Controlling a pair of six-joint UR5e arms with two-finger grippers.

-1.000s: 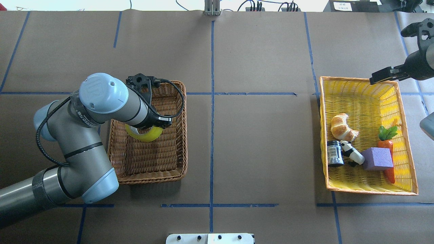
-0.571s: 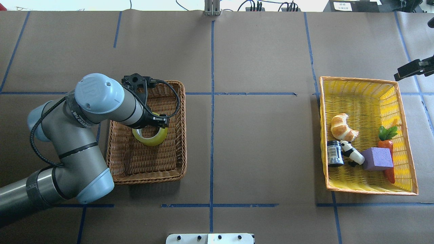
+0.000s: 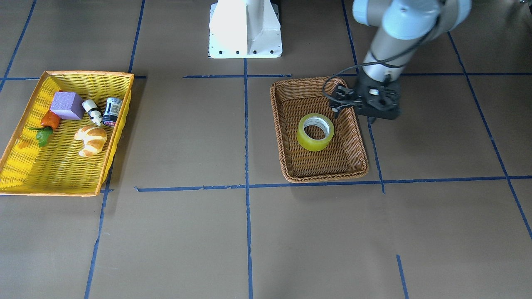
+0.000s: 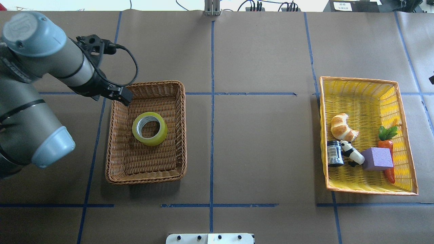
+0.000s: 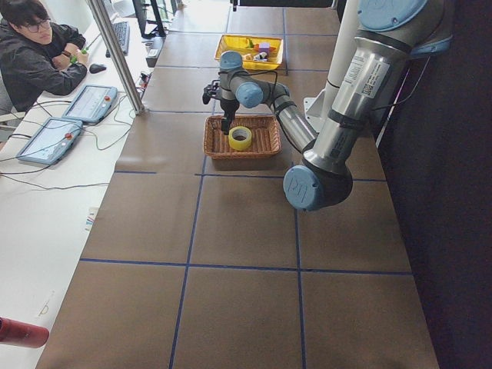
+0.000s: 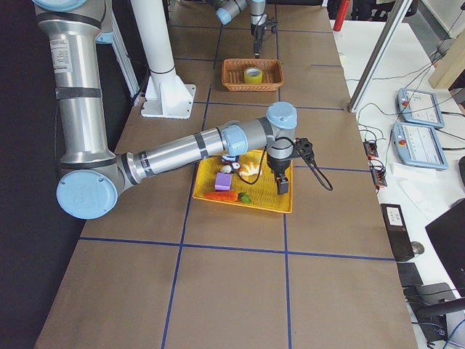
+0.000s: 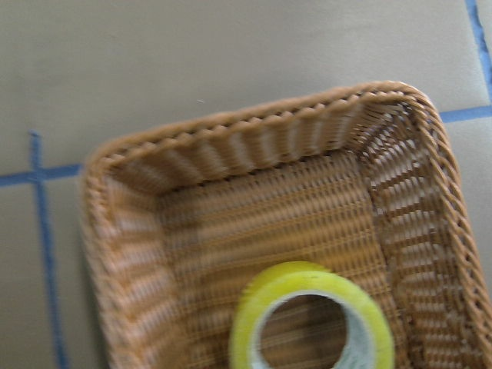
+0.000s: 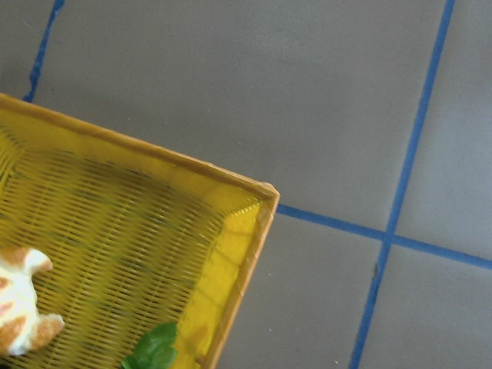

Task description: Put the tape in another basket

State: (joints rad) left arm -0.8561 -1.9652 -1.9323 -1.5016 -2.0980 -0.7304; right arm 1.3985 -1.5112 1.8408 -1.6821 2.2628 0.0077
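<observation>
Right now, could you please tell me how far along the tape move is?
Done, it seems: the tape lies flat in the wicker basket, gripped by nothing. In hand: nothing; the left gripper hangs empty above the basket's left side, and the right gripper sits at the yellow basket's edge. Left: likely nothing beyond retreating.
</observation>
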